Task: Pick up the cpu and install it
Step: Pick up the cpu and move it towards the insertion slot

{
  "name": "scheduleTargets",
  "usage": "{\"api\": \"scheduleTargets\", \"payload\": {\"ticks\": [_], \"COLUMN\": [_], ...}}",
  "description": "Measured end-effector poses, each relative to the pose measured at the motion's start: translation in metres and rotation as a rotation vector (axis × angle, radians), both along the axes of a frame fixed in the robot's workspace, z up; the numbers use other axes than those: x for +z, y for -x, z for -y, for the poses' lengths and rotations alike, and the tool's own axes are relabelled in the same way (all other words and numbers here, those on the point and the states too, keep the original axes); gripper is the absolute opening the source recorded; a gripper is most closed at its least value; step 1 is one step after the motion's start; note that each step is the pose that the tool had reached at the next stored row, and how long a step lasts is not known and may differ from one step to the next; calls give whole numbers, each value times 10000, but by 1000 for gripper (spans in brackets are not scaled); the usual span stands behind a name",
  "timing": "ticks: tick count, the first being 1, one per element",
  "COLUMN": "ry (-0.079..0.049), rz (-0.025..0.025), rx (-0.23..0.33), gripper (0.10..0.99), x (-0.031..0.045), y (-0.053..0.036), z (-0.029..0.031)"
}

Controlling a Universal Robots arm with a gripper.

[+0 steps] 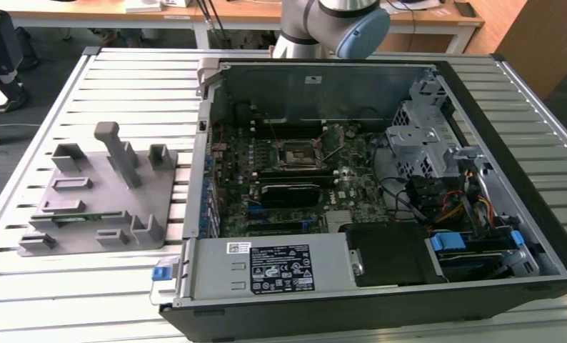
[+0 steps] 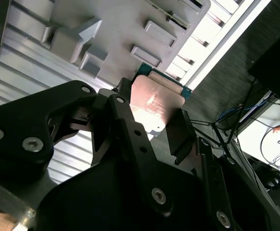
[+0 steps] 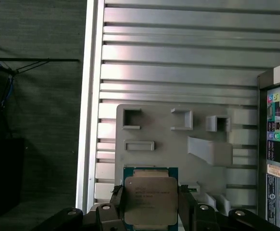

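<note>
Pinching the cpu (image 3: 150, 199) by two opposite edges, the claw (image 3: 151, 208) has its black fingers (image 3: 184, 202) pressed against the chip's sides, so the chip sits squarely between the fingertips in both wrist views. In the first wrist view the silver-grey metal top faces the camera, with the thin green border showing around it. In the second wrist view the cpu (image 2: 157, 103) juts out beyond the dark linkage of the claw (image 2: 154, 120), its flat face catching a warm glare. Behind the held chip lies the grey fixture plate (image 3: 164, 144) with its raised blocks and pockets, resting on the slatted metal table (image 3: 178, 62). How far the chip is above that plate cannot be told. In the exterior view the fixture plate (image 1: 121, 207) lies on the table (image 1: 121, 78) at about nine o'clock from the open computer case (image 1: 360, 71), on the exterior view's left, just beside the case wall. Inside the case the black-framed socket (image 1: 296, 156) sits near the middle of the green motherboard (image 1: 350, 182), with drive cages and cabling toward three o'clock of it and the power supply (image 1: 264, 266) toward six o'clock. The arm (image 1: 331, 21) rises at twelve o'clock, past the far rim of the case.
</note>
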State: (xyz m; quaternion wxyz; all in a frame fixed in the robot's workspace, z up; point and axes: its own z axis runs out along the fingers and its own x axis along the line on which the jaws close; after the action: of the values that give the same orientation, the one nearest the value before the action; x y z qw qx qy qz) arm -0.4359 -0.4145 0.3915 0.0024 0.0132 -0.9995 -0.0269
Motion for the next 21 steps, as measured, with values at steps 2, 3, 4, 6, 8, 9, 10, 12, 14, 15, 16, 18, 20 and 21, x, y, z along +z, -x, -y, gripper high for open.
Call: {"api": "scheduleTargets", "payload": {"ticks": [2, 3, 4, 6, 8, 9, 10, 12, 14, 15, 16, 18, 20, 21], "ry": [-5, -5, -5, -6, -6, -6, -6, -6, -6, -6, -6, -6, -6, -6], "rz": [0, -1, -2, -1, -1, 0, 0, -1, 0, -1, -1, -1, -2, 0], "rx": [0, 0, -1, 0, -1, 0, 0, 0, 0, 0, 0, 0, 0, 0], "gripper": [537, 537, 537, 537, 537, 537, 537, 537, 537, 537, 537, 537, 537, 537], "x": [9, 11, 14, 20, 26, 27, 29, 34, 38, 40, 42, 48, 54, 57], "y": [-2, -2, -2, -2, -2, -2, -3, -2, -2, -2, -2, -2, -2, -2], "z": [0, 0, 0, 0, 0, 0, 0, 0, 0, 0, 0, 0, 0, 0]}}
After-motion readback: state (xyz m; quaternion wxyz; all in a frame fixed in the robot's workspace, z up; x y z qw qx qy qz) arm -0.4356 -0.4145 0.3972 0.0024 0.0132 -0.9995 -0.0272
